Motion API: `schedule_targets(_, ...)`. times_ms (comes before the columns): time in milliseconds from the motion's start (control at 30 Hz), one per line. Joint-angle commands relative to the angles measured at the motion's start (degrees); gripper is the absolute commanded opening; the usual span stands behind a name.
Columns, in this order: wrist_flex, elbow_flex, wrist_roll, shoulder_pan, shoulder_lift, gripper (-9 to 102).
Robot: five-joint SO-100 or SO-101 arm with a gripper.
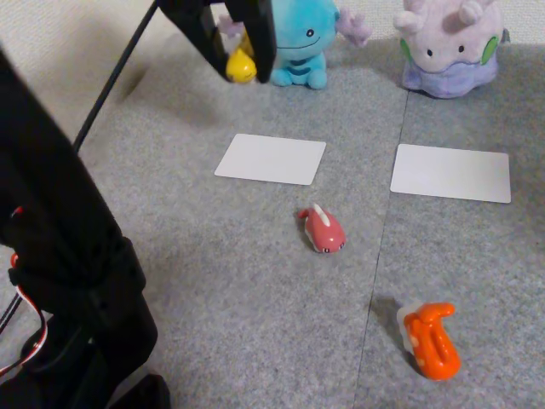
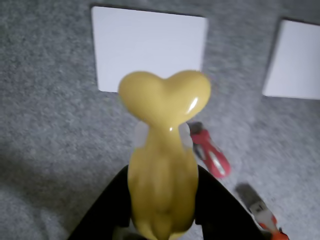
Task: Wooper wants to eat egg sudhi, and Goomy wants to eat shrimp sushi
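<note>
My gripper [image 1: 242,66] hangs high at the top of the fixed view, shut on the yellow egg sushi [image 1: 241,65]. The wrist view has the egg sushi [image 2: 163,150] large and close, tail tip forward, between my black fingers [image 2: 107,205]. Wooper [image 1: 300,38], the light blue plush, sits just right of the gripper. Goomy [image 1: 449,47], the pale lilac plush, sits at the top right. The orange shrimp sushi [image 1: 432,339] lies on the carpet at the lower right, and its edge shows as the shrimp sushi [image 2: 272,227] in the wrist view.
Two white cards lie on the grey carpet: one [image 1: 271,158] before Wooper, one [image 1: 451,172] before Goomy. A pink-red sushi toy [image 1: 322,228] lies between them, nearer the front. The black arm base [image 1: 68,281] and cables fill the left side.
</note>
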Motion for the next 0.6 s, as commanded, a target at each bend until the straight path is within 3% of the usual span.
schedule_targets(0,-1.5,-4.9,1.2,-2.6,-4.7,3)
schedule_targets(567,-14.1,-5.3,3.1,-2.1,-25.0,3)
